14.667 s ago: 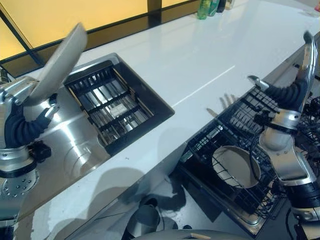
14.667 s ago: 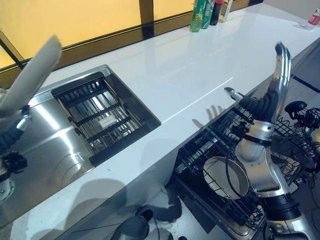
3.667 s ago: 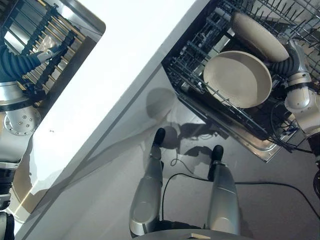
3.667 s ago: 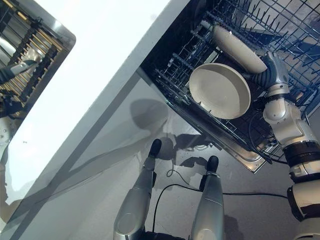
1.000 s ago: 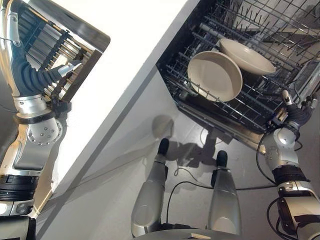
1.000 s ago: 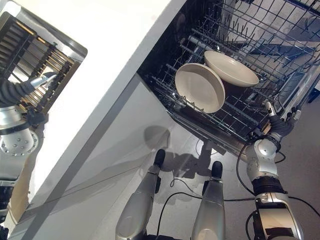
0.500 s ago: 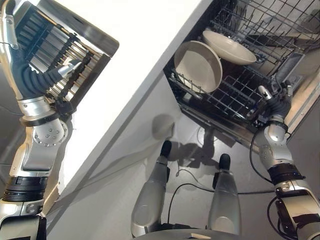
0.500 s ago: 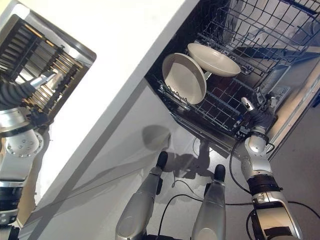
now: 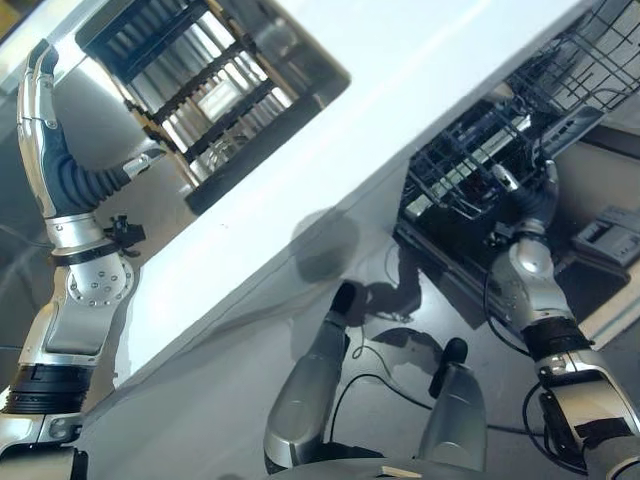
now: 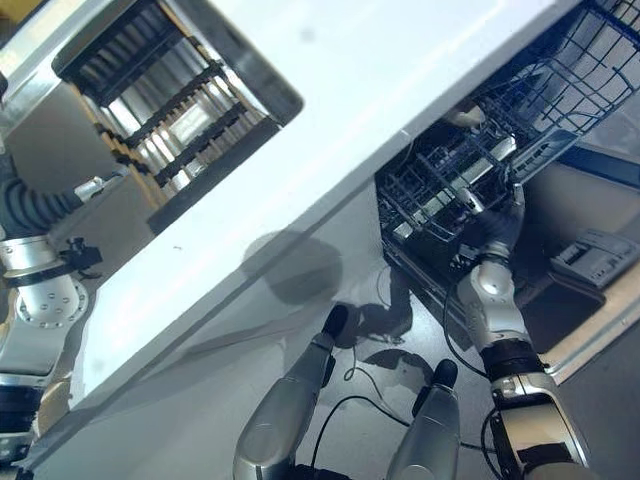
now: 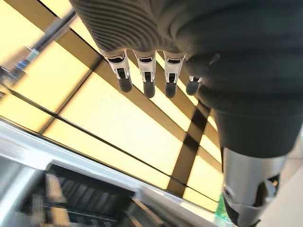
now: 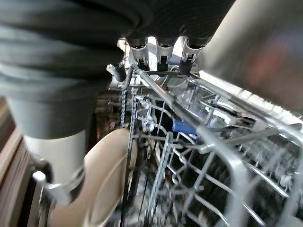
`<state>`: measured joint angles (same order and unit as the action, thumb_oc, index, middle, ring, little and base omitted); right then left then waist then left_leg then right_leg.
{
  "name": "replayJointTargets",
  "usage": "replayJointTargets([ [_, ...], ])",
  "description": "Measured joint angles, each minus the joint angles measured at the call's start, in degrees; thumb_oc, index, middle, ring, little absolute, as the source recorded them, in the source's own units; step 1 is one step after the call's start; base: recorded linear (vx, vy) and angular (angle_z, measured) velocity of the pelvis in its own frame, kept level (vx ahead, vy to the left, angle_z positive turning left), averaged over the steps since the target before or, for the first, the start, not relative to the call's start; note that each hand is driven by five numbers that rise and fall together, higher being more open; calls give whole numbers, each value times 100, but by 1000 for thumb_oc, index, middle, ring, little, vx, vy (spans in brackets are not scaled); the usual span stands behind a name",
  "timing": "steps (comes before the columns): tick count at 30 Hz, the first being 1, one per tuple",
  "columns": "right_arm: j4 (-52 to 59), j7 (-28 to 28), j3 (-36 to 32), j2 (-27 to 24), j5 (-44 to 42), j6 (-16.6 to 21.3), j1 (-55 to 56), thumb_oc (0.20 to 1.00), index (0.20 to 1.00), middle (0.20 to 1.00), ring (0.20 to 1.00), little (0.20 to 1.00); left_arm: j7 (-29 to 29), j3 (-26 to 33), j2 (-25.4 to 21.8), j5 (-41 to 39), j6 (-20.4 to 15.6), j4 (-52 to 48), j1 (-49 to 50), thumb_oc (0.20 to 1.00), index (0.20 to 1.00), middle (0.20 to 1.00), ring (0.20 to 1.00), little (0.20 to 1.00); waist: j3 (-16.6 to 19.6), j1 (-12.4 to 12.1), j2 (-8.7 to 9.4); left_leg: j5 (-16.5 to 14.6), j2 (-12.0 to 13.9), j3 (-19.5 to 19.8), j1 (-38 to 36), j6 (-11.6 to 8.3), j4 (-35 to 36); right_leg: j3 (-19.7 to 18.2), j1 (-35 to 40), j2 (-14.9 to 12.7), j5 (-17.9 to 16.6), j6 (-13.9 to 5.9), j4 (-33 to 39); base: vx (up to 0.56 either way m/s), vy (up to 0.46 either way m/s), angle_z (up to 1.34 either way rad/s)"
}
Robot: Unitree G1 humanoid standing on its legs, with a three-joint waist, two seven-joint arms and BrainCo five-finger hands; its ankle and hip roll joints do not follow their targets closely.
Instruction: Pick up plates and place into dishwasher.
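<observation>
Our right hand (image 9: 528, 200) sits at the front rail of the dishwasher rack (image 9: 470, 150), its fingers (image 12: 161, 49) hooked over the top wire. If we shove unevenly, we judge the rack could jam on its runners or rattle the load. Inside the rack, a beige plate (image 12: 102, 182) stands on edge between the tines. Our left hand (image 9: 40, 95) hovers over the sink (image 9: 200, 85), well away from the rack beyond the white bench (image 9: 400, 70), fingers straight and empty.
</observation>
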<state>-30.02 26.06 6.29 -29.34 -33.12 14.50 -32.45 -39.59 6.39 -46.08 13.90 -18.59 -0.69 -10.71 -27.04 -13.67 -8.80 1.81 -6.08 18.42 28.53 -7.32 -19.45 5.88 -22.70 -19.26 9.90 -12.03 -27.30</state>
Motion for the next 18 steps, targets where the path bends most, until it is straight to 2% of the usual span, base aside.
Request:
replayJointTargets([
  [6, -67, 215, -199, -44, 0, -100, -229, 1000, 1000, 1000, 1000, 1000, 137, 172, -40, -237, -232, 51, 301, 1000, 1000, 1000, 1000, 1000, -7, -160, 11, -79, -260, 48, 169, 113, -278, 186, 121, -224, 56, -91, -42, 26, 3, 23],
  [8, -86, 255, -248, -85, 0, -104, -234, 1000, 1000, 1000, 1000, 1000, 195, 172, -181, -259, -333, 56, 451, 1000, 1000, 1000, 1000, 1000, -7, -177, 11, -100, -327, 47, 227, 153, -378, 272, 169, -276, 66, -108, -39, 2, -22, 19],
  [12, -165, 328, -388, -131, 0, -102, -261, 1000, 1000, 1000, 1000, 1000, 254, 199, -262, -472, -474, 62, 533, 1000, 1000, 1000, 1000, 1000, -6, -288, 10, -178, -391, 52, 337, 193, -555, 322, 179, -319, 71, -115, -37, -17, -10, 7],
  [18, -260, 376, -394, -220, 0, -102, -339, 1000, 1000, 1000, 1000, 1000, 354, 204, -358, -620, -579, 58, 650, 1000, 1000, 1000, 1000, 1000, -5, -291, 8, -255, -474, 74, 422, 216, -627, 391, 199, -389, 70, -118, 31, -60, -57, 5],
])
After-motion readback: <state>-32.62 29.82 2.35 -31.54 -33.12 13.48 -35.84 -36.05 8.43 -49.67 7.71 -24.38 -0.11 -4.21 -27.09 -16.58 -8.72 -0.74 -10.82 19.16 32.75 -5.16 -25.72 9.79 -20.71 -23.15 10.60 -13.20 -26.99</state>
